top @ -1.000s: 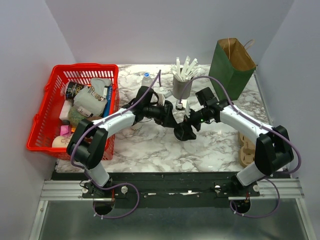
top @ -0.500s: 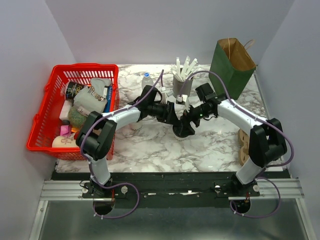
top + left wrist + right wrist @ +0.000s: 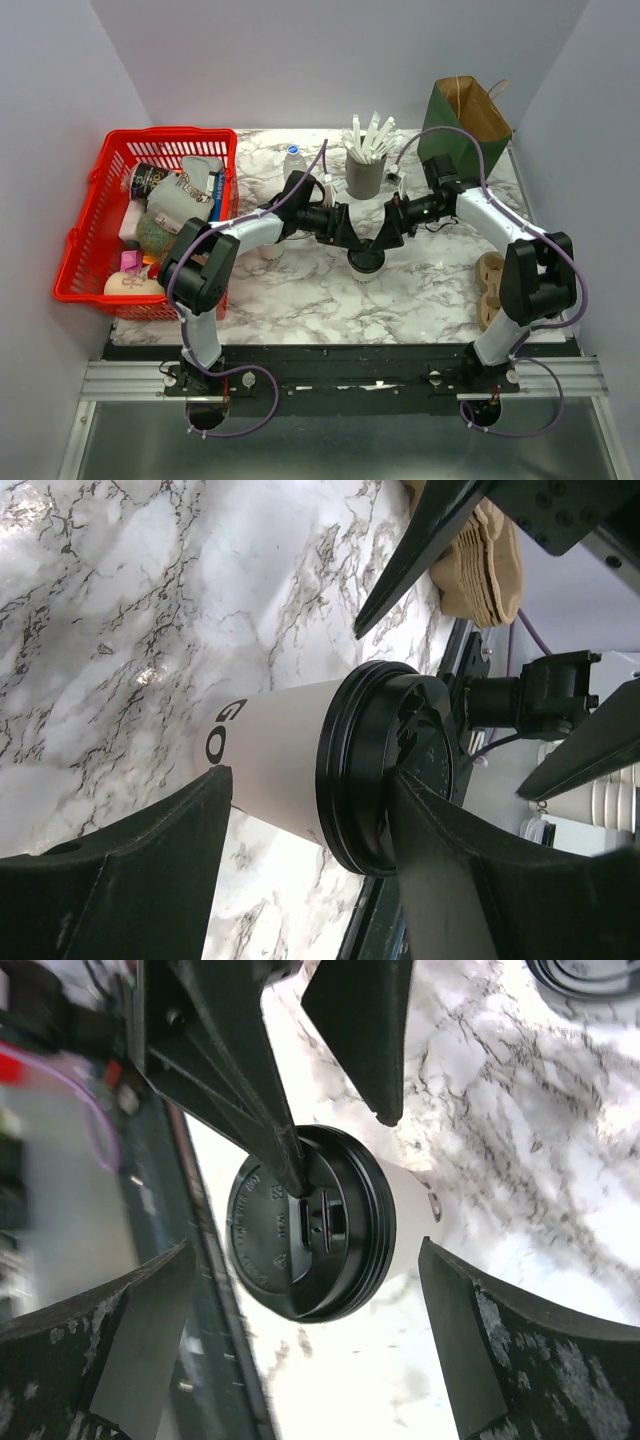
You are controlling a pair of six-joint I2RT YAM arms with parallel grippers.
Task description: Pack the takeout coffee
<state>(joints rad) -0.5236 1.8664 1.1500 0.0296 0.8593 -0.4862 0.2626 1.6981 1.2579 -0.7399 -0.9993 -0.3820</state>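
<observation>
Takeout coffee (image 3: 366, 262) is standing upright mid-table. Left gripper (image 3: 310, 774) is straddling it from ten o'clock; clamped or not, I cannot tell. Right gripper (image 3: 307, 1248) is hovering wide open over the cup, likely awaiting handover.

Off-task items on the marble table (image 3: 300, 295)
Red basket (image 3: 85, 235) at left, filled with mixed packaged goods. At the rear: small clear bottle (image 3: 293, 160), grey cup (image 3: 364, 180) of white sticks (image 3: 372, 135), green paper bag (image 3: 455, 135) standing open. Stacked brown pulp holders (image 3: 492, 290) at the right edge. Loose black lid (image 3: 590, 975) lying flat.
</observation>
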